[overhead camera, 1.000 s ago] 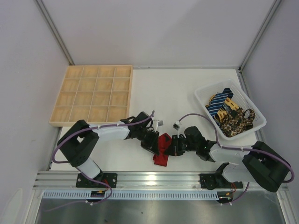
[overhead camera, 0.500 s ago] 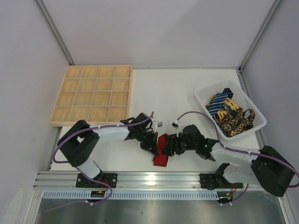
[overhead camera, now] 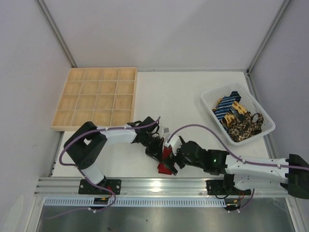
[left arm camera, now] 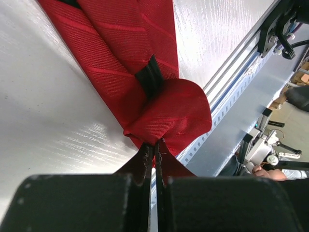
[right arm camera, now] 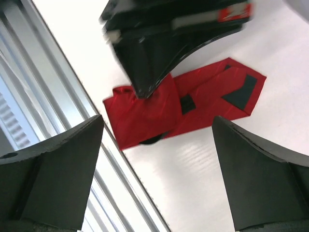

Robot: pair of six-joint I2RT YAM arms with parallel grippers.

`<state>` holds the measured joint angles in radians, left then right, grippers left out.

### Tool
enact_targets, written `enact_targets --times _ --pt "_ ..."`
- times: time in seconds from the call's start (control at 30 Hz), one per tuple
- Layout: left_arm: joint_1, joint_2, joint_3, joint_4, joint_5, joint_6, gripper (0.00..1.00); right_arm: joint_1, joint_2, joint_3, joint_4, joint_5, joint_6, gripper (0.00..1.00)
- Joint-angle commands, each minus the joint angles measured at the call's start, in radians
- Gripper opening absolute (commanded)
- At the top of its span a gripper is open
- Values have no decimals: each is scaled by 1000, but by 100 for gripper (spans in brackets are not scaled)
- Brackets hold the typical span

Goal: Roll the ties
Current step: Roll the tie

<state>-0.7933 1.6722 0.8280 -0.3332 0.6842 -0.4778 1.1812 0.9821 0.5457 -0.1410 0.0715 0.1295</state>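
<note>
A red tie (overhead camera: 166, 167) with black bands lies folded on the white table near its front edge. My left gripper (overhead camera: 158, 152) is shut on a bunched fold of this red tie (left arm camera: 145, 72), the jaws pinched together on the cloth at the gripper (left arm camera: 155, 146). My right gripper (overhead camera: 174, 157) hangs just right of it, open wide with nothing between its fingers (right arm camera: 58, 169). In the right wrist view the red tie (right arm camera: 159, 113) lies flat beyond the right gripper (right arm camera: 157, 186), and the left gripper (right arm camera: 145, 72) reaches down onto it. More ties (overhead camera: 236, 118) lie heaped in a basket.
A white basket (overhead camera: 208, 98) at the right holds striped navy, yellow and speckled ties. A wooden tray of compartments (overhead camera: 96, 96) sits at the back left. The metal rail (overhead camera: 159, 186) runs along the table's front edge, close to the red tie.
My right gripper has opened and let go of the red tie, and its arm has stretched out low along the front edge. The left gripper has closed on the tie.
</note>
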Motion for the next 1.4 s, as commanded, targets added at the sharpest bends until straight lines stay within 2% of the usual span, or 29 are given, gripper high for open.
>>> enact_targets --times 0.0,0.13,0.27,0.37,0.57,0.87,1.07,1.37 --pt "6 14 46 -55 38 -5 0 134 6 39 -62 244 -105 100" --pt "6 34 68 -78 64 -7 1 343 62 52 -57 451 -154 100" --pt "5 47 77 -99 71 11 0 443 170 108 -86 629 -229 100" --pt "5 57 74 -101 80 11 0 465 234 125 -88 692 -289 100" --pt "6 72 77 -95 104 13 0 540 328 132 -78 760 -318 96" --pt "23 86 102 -142 112 50 0 641 443 233 -98 818 -211 88" --pt "25 110 112 -156 126 62 1 649 483 231 -138 794 -163 85" --pt "26 119 125 -181 124 68 0 630 500 172 -75 760 -180 80"
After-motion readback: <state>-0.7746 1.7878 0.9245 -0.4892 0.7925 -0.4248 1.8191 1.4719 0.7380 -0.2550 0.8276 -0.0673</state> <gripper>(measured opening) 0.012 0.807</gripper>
